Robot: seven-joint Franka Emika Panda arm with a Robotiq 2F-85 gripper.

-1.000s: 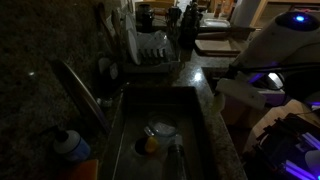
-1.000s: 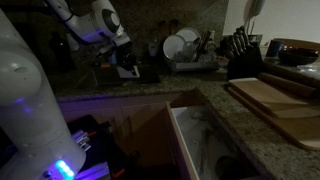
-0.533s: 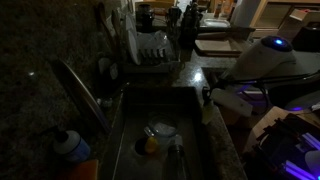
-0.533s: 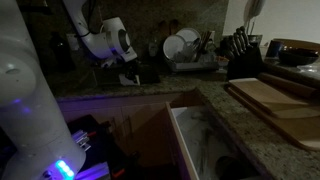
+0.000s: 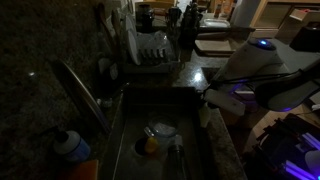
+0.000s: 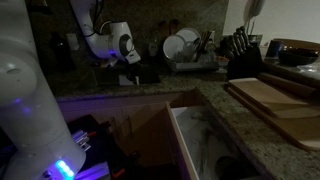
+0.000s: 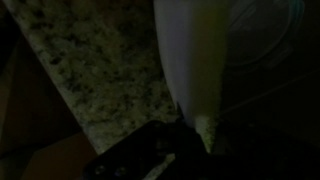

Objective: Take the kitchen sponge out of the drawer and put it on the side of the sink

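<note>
My gripper (image 5: 207, 103) is shut on the kitchen sponge (image 5: 206, 116), a pale yellow-green block hanging just over the sink's near granite rim (image 5: 218, 145). In the wrist view the sponge (image 7: 193, 60) runs out from the dark jaws (image 7: 185, 135), between the speckled rim (image 7: 90, 70) and the dark sink basin (image 7: 265, 110). The sink (image 5: 140, 105) is deep and dark. The drawer (image 6: 192, 145) stands pulled open with its pale inside showing, and my gripper (image 6: 130, 76) is well away from it, over the counter by the sink.
A white dish (image 5: 162, 129) and an orange-yellow object (image 5: 149, 145) lie in the basin. The faucet (image 5: 88, 92) and a soap bottle (image 5: 68, 146) stand on the far side. A dish rack (image 5: 150, 48) is behind the sink. A knife block (image 6: 240, 55) and cutting boards (image 6: 275, 100) sit on the counter.
My arm has shifted a little sideways and come lower, carrying the sponge down closer to the sink's rim. The drawer has stayed open.
</note>
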